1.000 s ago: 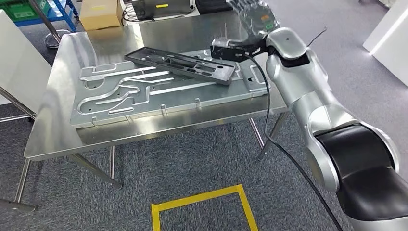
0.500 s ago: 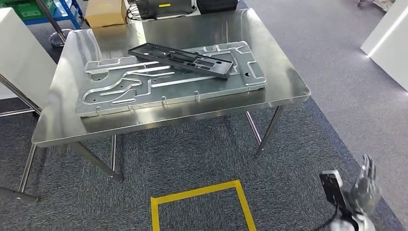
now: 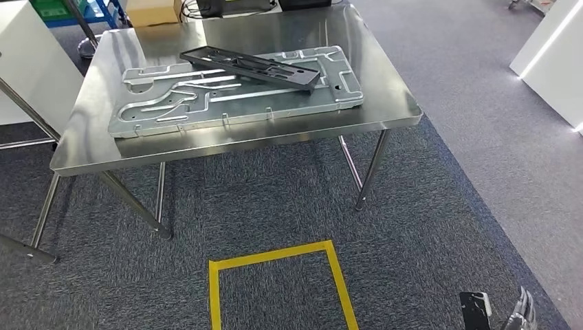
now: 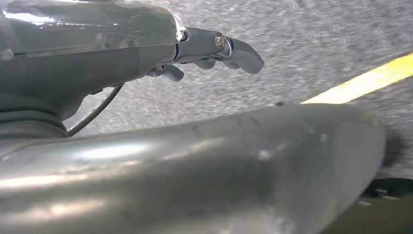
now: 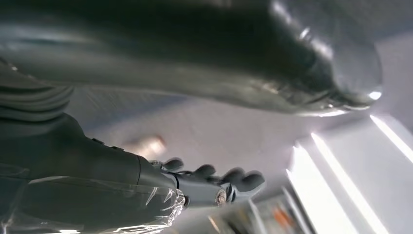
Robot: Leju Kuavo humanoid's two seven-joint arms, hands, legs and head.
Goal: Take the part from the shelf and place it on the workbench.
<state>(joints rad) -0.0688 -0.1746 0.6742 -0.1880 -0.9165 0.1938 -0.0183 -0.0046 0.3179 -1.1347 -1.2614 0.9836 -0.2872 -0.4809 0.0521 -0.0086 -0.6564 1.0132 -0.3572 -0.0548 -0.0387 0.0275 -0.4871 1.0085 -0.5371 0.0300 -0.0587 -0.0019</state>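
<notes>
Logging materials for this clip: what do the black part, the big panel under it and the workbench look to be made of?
Black part: matte, no glints, probably moulded plastic, though coated metal is possible. Panel: dull silver-grey sheet with pressed channels and holes, likely stamped steel or aluminium. Workbench: brushed, mirror-like top with blurred reflections, seemingly stainless steel.
</notes>
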